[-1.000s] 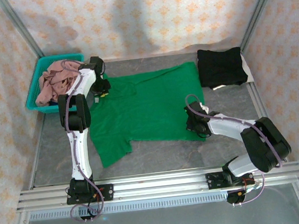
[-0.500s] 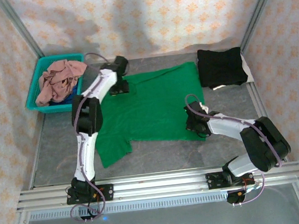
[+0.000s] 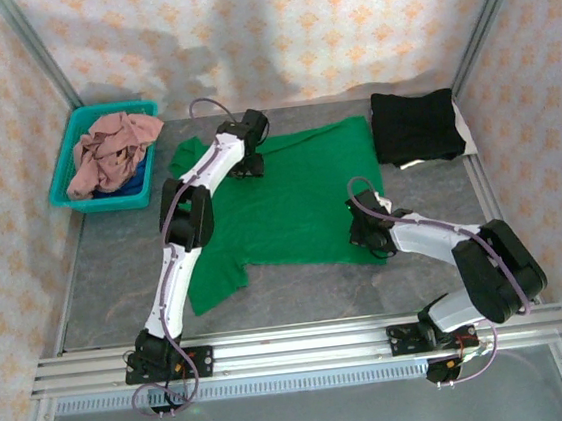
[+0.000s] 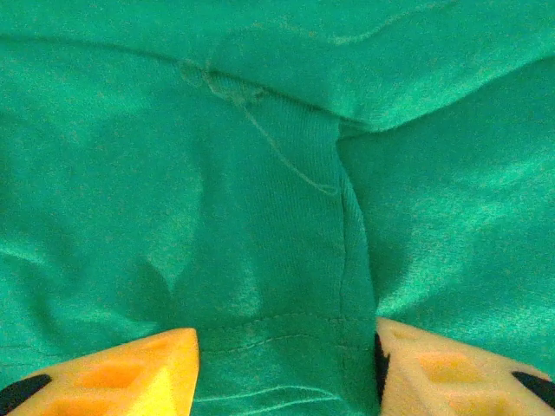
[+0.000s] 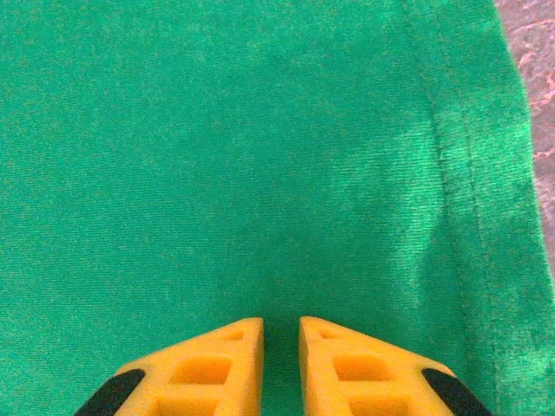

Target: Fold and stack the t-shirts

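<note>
Green t-shirt (image 3: pixel 289 194), flat on tabletop (image 3: pixel 300 294): seam (image 4: pixel 269 139) to be pinched squarely by spread left fingers (image 4: pixel 113 373); hem (image 5: pixel 451 173) seemingly pinched by near-closed right fingers (image 5: pixel 208 364).

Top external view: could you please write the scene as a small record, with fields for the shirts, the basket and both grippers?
green t-shirt: spread flat in the middle of the table
black t-shirt: folded, far right corner
basket: teal, far left, holding pink cloth over blue cloth
left gripper: open, over the green t-shirt's far edge
right gripper: fingers almost together, down on the green t-shirt near its hem; pinch unclear
</note>
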Robot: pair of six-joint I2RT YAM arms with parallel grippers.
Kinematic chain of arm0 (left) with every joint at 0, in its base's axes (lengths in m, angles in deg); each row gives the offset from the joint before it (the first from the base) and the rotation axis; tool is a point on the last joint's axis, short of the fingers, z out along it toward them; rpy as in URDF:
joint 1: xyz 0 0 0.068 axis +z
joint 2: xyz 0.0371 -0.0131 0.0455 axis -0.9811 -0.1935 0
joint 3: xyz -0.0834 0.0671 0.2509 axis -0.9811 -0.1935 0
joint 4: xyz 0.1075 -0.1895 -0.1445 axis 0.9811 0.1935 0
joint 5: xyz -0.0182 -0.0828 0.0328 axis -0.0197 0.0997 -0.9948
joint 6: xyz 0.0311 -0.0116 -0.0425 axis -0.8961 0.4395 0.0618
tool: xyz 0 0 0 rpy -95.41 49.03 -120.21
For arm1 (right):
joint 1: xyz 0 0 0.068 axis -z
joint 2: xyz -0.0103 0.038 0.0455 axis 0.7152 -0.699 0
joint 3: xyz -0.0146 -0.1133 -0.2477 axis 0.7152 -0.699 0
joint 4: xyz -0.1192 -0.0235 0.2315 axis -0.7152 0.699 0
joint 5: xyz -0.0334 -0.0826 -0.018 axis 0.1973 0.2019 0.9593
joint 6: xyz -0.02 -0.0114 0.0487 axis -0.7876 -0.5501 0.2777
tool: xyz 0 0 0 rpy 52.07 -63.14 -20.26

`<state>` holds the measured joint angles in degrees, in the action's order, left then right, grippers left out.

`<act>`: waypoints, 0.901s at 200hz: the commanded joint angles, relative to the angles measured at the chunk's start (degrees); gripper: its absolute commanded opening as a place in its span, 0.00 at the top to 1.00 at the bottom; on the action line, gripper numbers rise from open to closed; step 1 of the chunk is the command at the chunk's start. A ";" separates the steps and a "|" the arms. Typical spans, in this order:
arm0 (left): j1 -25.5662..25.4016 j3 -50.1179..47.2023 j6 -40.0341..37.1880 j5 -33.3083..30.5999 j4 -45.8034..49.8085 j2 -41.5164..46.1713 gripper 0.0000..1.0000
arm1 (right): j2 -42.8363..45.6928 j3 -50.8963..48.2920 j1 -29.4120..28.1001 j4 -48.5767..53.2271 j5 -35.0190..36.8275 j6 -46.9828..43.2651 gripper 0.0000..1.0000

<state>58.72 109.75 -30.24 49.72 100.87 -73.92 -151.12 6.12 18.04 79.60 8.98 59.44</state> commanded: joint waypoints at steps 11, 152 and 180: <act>-0.18 3.46 -1.62 -3.84 3.12 -1.93 0.68 | 1.63 -0.46 -0.33 2.39 0.72 -0.53 0.82; 0.52 15.77 -25.81 -22.42 -19.40 -2.44 0.25 | 6.26 -4.69 -2.94 9.25 1.66 1.06 0.84; 0.42 34.98 -22.77 -19.58 -10.21 -13.60 0.08 | 9.28 -4.44 -2.91 11.40 3.63 1.39 0.83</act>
<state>58.77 131.97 -52.22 32.37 89.48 -79.21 -144.80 2.37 15.42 85.30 9.15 59.73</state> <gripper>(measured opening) 0.752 0.165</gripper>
